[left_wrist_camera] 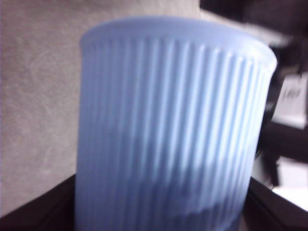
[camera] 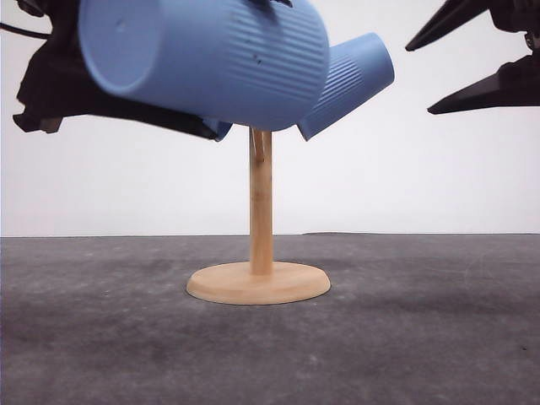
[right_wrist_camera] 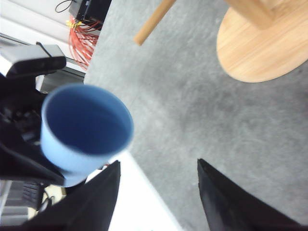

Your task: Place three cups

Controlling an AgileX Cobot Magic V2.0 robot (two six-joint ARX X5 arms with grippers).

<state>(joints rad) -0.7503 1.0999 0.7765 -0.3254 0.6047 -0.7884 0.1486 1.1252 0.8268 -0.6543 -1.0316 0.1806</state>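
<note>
Grey desk [camera: 422, 337] below, the left hand [camera: 169, 114] grips a tilted cup [camera: 211, 59] — apparently beside the rack's [camera: 260, 202] hung cup [camera: 350, 80] — while the right hand [camera: 472, 72] gapes empty.

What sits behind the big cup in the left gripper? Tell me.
In the front view, a second blue cup pokes out behind the held cup, above the wooden stand. The stand's top and that cup's mouth are covered.

Plain white wall [camera: 422, 169] behind, evenly lit, meeting a dark grey felt-like tabletop [camera: 439, 321] along a straight horizon. Off the table's edge, a bundle of red and orange cables [right_wrist_camera: 79, 41] hangs below black equipment [right_wrist_camera: 89, 8].
</note>
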